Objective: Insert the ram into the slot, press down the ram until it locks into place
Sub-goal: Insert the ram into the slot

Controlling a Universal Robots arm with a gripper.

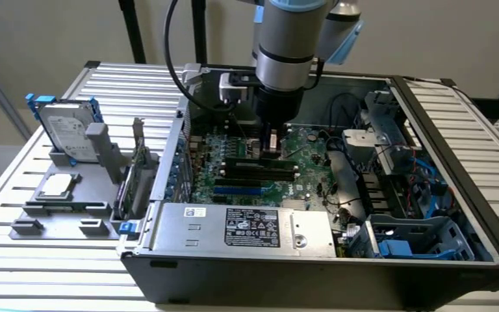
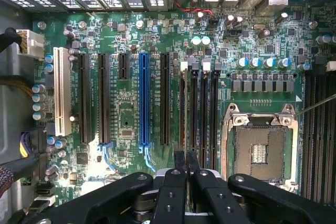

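Exterior view: gripper down inside the open case, near the middle of the motherboard, just above the black memory slots.

Wrist view: fingers drawn narrow, pinching the ram, seen edge-on along the slot nearest the blue slot. Cannot tell whether seated.

No text can be read. A black label with white print sits on the silver power supply, and a white label on the hard drive; both are too small to make out.
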